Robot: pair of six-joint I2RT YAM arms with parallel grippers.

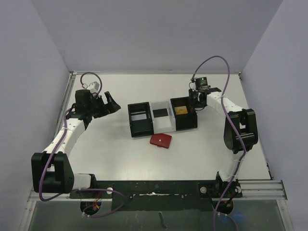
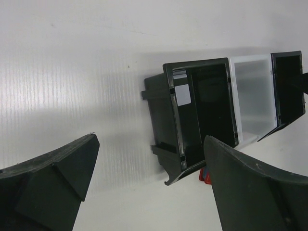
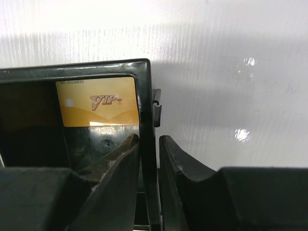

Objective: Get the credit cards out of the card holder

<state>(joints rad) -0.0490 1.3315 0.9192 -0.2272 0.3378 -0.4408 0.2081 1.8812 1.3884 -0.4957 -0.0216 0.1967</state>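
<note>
Inside right black bin [image 1: 186, 124], one gold card [image 3: 96, 108].

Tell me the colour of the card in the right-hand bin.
Gold with VIP lettering; the card in the black bin shows best in the right wrist view.

card holder [image 1: 160, 140] lies before the tray [image 1: 163, 125] (cards [image 1: 181, 109] in its compartments).

The left arm [image 1: 67, 134] is stretching forward along its own side, wrist turning inward, and the left pincer [image 1: 109, 102] is gaping wide with nothing between its fingers [image 2: 53, 183]. The right arm [image 1: 237, 126] is bending at the elbow and reaching inward; the right pincer [image 1: 194, 103] is pinching a black bin wall [image 3: 146, 120] between narrowly parted fingers [image 3: 192, 192].
</note>
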